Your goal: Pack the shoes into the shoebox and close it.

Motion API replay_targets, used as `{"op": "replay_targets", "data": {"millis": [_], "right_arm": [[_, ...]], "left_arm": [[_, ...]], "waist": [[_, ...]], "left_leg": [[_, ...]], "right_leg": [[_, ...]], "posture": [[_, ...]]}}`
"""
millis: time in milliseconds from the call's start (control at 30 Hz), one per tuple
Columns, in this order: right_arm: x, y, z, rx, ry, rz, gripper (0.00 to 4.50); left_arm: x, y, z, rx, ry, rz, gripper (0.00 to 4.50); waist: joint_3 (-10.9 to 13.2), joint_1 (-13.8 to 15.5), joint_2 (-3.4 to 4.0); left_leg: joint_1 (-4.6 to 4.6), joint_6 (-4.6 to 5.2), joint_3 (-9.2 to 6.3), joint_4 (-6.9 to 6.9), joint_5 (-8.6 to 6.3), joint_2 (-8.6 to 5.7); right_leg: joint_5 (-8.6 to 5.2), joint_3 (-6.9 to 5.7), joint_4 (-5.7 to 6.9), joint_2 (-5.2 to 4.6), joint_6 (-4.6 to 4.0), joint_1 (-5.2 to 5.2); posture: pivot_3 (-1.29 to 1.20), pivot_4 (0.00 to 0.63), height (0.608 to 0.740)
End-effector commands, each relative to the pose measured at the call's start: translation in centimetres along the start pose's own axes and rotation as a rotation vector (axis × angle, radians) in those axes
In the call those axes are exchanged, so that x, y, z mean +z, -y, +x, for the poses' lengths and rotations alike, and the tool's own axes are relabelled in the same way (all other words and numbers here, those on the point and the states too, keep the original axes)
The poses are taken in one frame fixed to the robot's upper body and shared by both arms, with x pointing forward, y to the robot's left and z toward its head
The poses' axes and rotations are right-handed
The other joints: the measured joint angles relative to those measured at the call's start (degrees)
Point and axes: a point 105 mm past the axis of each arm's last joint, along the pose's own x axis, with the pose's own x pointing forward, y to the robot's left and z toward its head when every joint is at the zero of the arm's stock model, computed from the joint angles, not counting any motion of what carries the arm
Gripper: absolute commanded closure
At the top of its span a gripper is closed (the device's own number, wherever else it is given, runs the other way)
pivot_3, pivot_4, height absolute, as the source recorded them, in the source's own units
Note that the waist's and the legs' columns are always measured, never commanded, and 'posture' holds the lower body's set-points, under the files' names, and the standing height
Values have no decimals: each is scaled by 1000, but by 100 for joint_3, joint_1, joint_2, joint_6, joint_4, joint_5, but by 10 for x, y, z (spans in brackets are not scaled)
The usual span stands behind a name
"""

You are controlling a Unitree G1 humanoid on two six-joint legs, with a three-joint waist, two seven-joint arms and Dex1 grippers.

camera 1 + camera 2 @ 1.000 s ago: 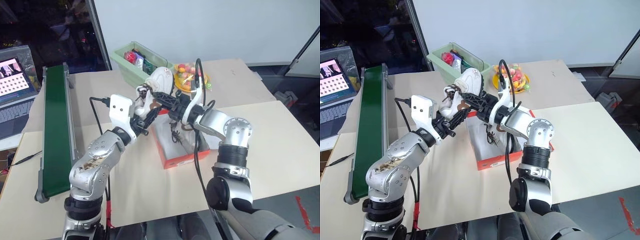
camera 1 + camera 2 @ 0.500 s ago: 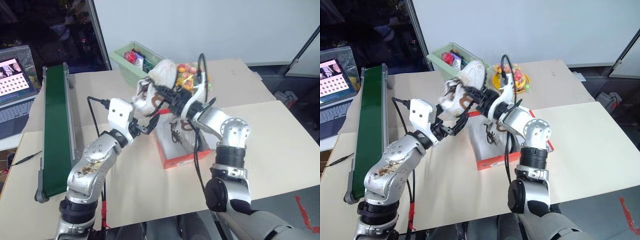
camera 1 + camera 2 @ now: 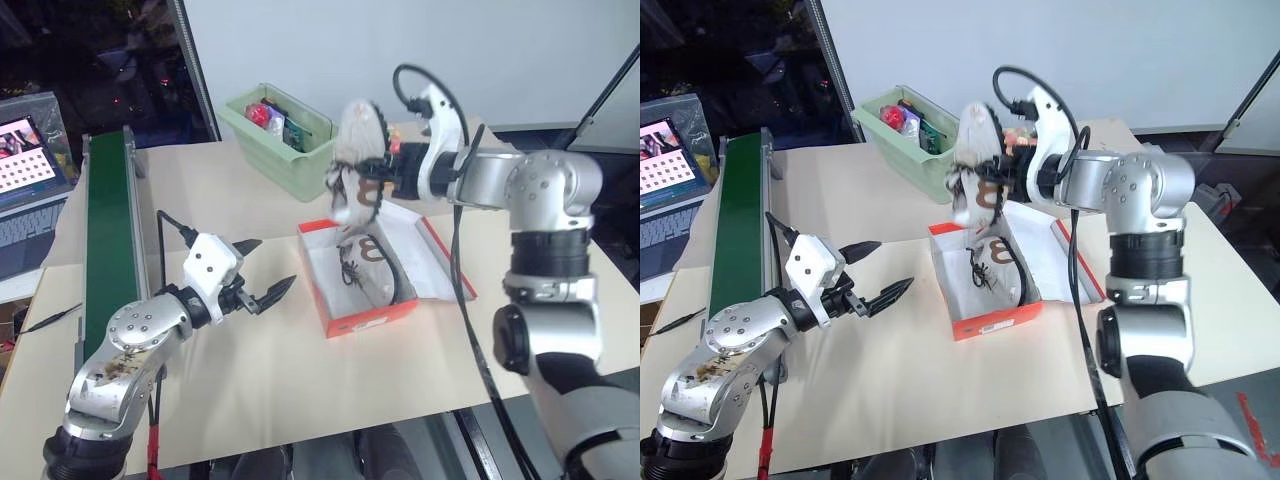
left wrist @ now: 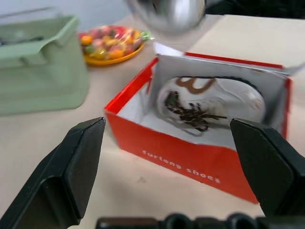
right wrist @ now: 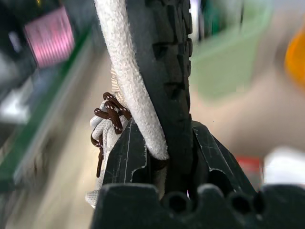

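Shoebox point(image 3: 360, 275) open on worktop point(image 3: 260, 360), one shoe point(image 4: 209, 102) inside — second shoe point(image 3: 355, 160) held above it, pinched in right gripper point(image 3: 385, 175) fingers; left gripper point(image 3: 262, 270) fingers wide, empty, beside box.

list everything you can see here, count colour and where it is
shoes: 2, white with dark laces; one lies inside the shoebox, one is held in the air above it
shoebox: 1, red-orange, white inside, open, middle of the table
bin: 1, pale green, holding mixed items, far side of the table
plate: 1, yellow, with colourful pieces, beside the bin
conveyor belt: 1, green, along the table's left edge
laptop: 1, screen lit, far left
table: 1, beige top
left tool: 1, black fingers, open, left of the shoebox
right tool: 1, black fingers, shut on the raised shoe
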Motion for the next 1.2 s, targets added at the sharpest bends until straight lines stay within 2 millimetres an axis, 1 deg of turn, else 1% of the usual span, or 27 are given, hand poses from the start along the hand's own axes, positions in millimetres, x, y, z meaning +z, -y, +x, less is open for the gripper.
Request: {"op": "replay_targets", "data": {"millis": [33,167,267,400,567,733,867,967,1100,1167,1200], "right_arm": [[2,-10,-8,38,-94,-7,3654],[-20,-11,-1,34,-244,22,3654],[-29,-11,2,38,-301,33,3654],[-47,-2,10,4,-371,36,3654],[-66,3,31,6,-426,61,3654],[-85,5,46,14,-496,105,3654],[-100,11,57,2,-531,127,3654],[-106,16,63,-10,-540,105,3654],[-104,20,66,-20,-526,89,3654],[-95,18,67,-13,-497,97,2913],[-91,16,67,-7,-485,99,2682]], "left_arm": [[6,8,4,-36,39,20,37],[7,15,7,-49,55,6,37],[7,18,7,-53,55,6,37],[9,20,7,-52,63,6,37],[11,22,7,-33,72,-6,37],[10,21,7,-29,68,-3,37],[11,22,8,-32,70,0,37],[11,23,8,-33,70,4,37],[11,22,9,-32,70,6,37],[11,22,9,-33,70,7,0],[11,22,9,-34,70,6,0]], "waist": [[0,13,0],[0,25,0],[0,25,0],[0,25,0],[0,9,0],[-1,24,0],[0,23,0],[0,23,0],[-1,21,1],[-1,20,1],[-1,19,1]], "left_leg": [[0,1,0,1,0,2],[-5,4,0,2,-2,3],[-8,4,1,3,-2,2],[-7,4,1,3,-3,3],[-3,4,2,5,-2,2],[-5,3,2,5,-2,3],[-4,3,2,6,-2,2],[-5,2,2,7,-2,1],[-4,2,2,7,-1,1],[-4,1,2,7,-1,1],[-4,1,1,7,-1,1]], "right_leg": [[0,0,1,1,0,0],[0,-2,8,1,0,0],[0,-1,10,0,0,-3],[0,-2,10,0,0,-3],[0,0,9,1,0,-2],[1,0,15,0,0,-3],[1,0,16,1,0,-4],[1,0,16,0,0,-4],[1,0,18,1,0,-5],[1,0,18,1,0,-5],[1,0,19,0,0,-5]], "posture": [[0,150,740],[0,150,740],[0,150,740],[0,150,740],[0,150,740],[0,150,740],[0,150,740],[0,150,740],[0,150,740],[0,150,740],[0,150,740]]}}
